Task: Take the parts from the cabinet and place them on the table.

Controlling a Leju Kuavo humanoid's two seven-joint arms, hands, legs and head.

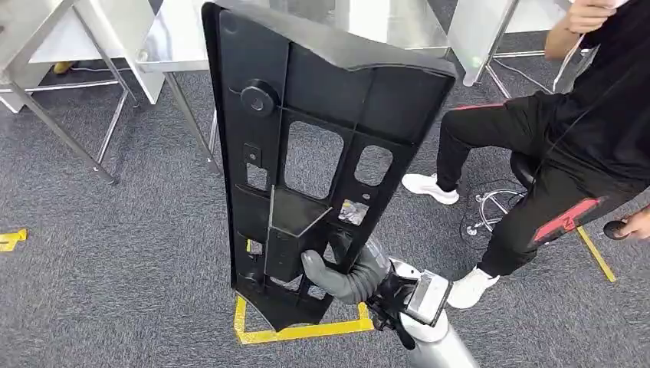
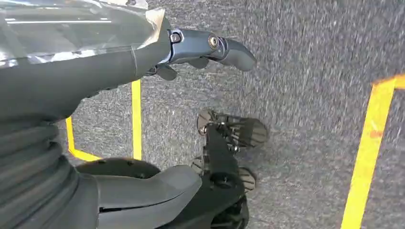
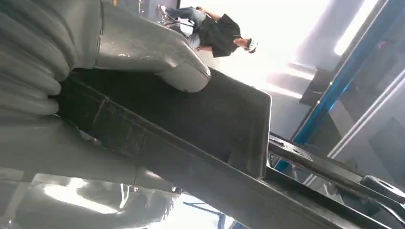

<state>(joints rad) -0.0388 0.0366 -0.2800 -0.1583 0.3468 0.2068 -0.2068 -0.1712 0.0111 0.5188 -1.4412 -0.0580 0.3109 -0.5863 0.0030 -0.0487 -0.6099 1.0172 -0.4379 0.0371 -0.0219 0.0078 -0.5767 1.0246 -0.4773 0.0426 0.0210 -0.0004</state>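
Note:
A large black plastic panel [image 1: 306, 146] with ribs and several cut-outs stands nearly upright in front of me, its top edge toward the steel table [image 1: 383, 27]. My right hand [image 1: 337, 272] grips it near its lower end, the grey thumb across a rib. In the right wrist view the thumb [image 3: 157, 57] presses on the dark panel [image 3: 215, 119]. My left hand [image 2: 191, 52] hangs over the carpet, fingers loosely curled, holding nothing.
A person in black [image 1: 582, 130] sits on a stool at the right, feet on the grey carpet. Steel table legs [image 1: 115, 115] stand at the left and centre. Yellow floor tape [image 1: 306, 330] marks a square below the panel.

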